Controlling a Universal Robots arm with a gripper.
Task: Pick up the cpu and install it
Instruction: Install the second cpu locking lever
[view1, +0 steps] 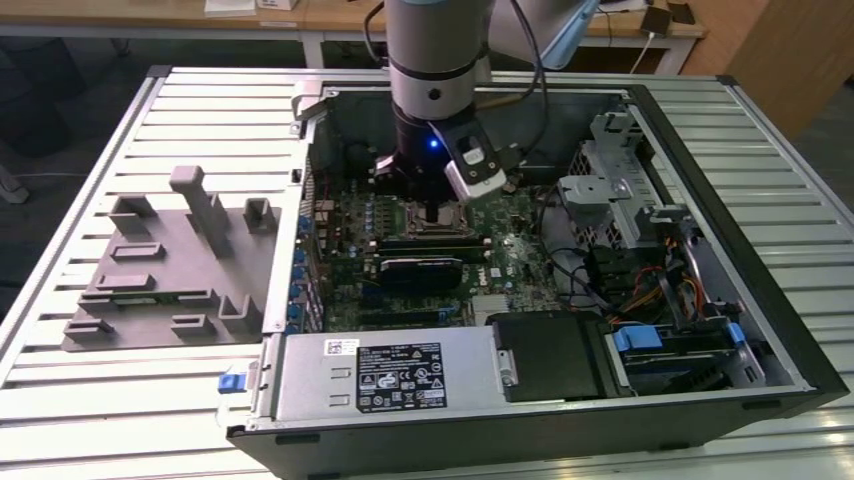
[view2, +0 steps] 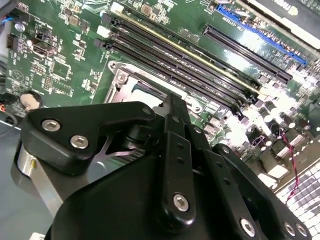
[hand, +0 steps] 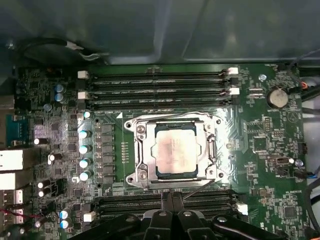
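The cpu (hand: 175, 152), a small silvery square chip, lies flat inside the metal-framed socket (hand: 174, 150) on the green motherboard (hand: 260, 145), and the socket's frame lies closed around it. My gripper (hand: 172, 207) hovers just off one edge of the socket, its two black fingers pressed together with nothing between them. In the exterior view the gripper (view1: 438, 208) hangs straight down over the socket area inside the open computer case (view1: 747, 300). The second wrist view looks past the gripper's black linkage at a corner of the socket (view2: 120, 80).
Rows of memory slots (hand: 157, 87) run along both sides of the socket. A grey fixture block (view1: 167, 265) sits on the slatted table at the exterior view's left. The power supply (view1: 380, 375), drive cage (view1: 627, 190) and cables crowd the case.
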